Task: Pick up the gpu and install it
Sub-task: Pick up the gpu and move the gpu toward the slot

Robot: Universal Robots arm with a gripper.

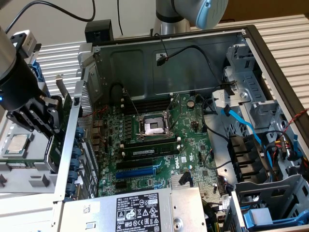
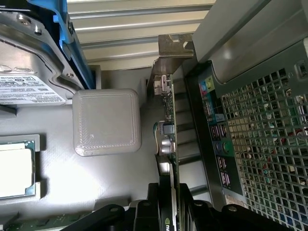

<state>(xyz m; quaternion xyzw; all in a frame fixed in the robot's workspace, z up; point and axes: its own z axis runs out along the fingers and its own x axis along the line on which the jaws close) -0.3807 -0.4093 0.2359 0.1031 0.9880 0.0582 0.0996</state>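
The gpu (image 2: pixel 169 126) stands on edge just outside the computer case's rear wall, over the grey parts tray. I see its thin green board edge-on, with the silver bracket (image 2: pixel 174 44) at the far end. In the exterior view the gpu (image 1: pixel 68 102) is at the left, its bracket sticking up beside the case. My gripper (image 1: pixel 48 115) straddles the card. The black fingers (image 2: pixel 144 211) sit tight on both sides of the card's cooler end, so the gripper (image 2: pixel 169 207) is shut on it.
The open case holds the large green motherboard (image 1: pixel 193 140) with a blue slot (image 1: pixel 137 171) and black slots near the power supply (image 1: pixel 140 210). The case's perforated rear wall (image 2: pixel 260 144) is right beside the card. A CPU (image 2: pixel 14 166), a grey block (image 2: pixel 107 122) and a hard drive (image 2: pixel 29 91) lie on the tray.
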